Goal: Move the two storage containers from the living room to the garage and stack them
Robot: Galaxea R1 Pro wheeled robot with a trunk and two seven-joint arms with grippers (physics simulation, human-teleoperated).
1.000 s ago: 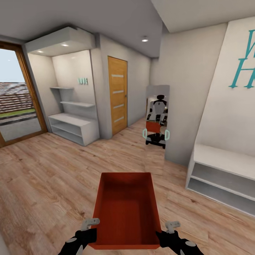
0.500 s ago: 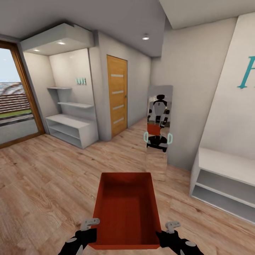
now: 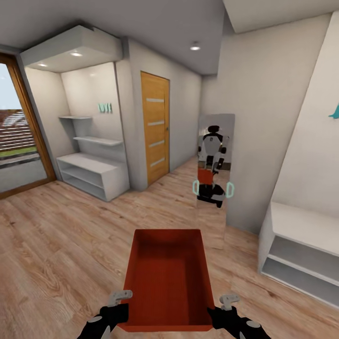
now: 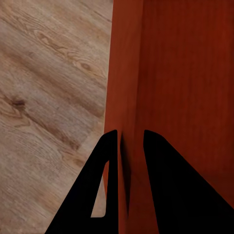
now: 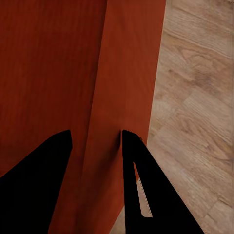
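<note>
Orange-red storage container [image 3: 167, 278] | left pincer [image 4: 130, 146] clamps left wall | right pincer [image 5: 96, 141] apparently clamps right wall

Red bin [image 3: 168, 278] held over the wood floor [image 3: 61, 249], left gripper [image 3: 112, 311] on its left wall, right gripper [image 3: 226, 314] on its right wall. Beyond the bin stands a mirror [image 3: 214, 181] reflecting the robot and bin. Left of the mirror, a wooden door [image 3: 155, 134]; farther left, white shelves [image 3: 92, 169]. Right of the mirror, a low white shelf unit [image 3: 301, 254].
</note>
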